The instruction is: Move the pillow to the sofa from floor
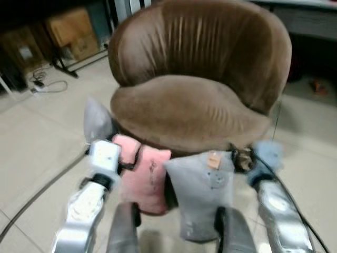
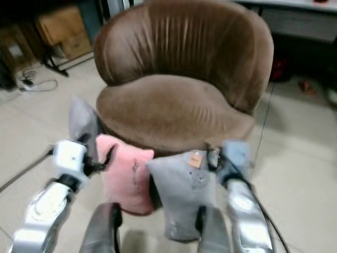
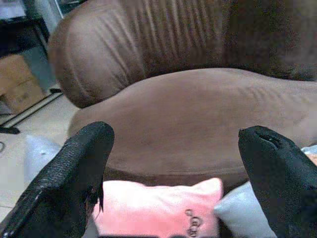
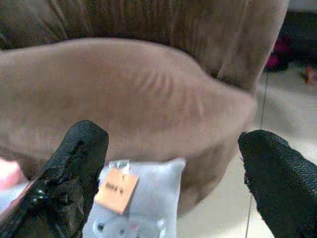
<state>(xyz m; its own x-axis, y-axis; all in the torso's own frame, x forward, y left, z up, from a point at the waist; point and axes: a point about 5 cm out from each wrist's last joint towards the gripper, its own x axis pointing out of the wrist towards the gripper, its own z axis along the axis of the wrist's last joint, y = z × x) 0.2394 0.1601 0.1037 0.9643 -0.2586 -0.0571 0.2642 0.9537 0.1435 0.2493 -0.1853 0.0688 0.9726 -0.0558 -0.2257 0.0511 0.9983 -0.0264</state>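
A pink pillow and a grey pillow with an orange tag lean upright on the floor against the front of the brown sofa chair. A second grey pillow stands by the sofa's left front. My left gripper is open, just above the pink pillow's top edge and facing the seat. My right gripper is open above the tagged grey pillow's top right corner. Neither holds anything.
Cardboard boxes stand at the back left, with a power strip and cable on the tile floor. A dark cable runs through the air to my left gripper. A desk stands behind the sofa on the right.
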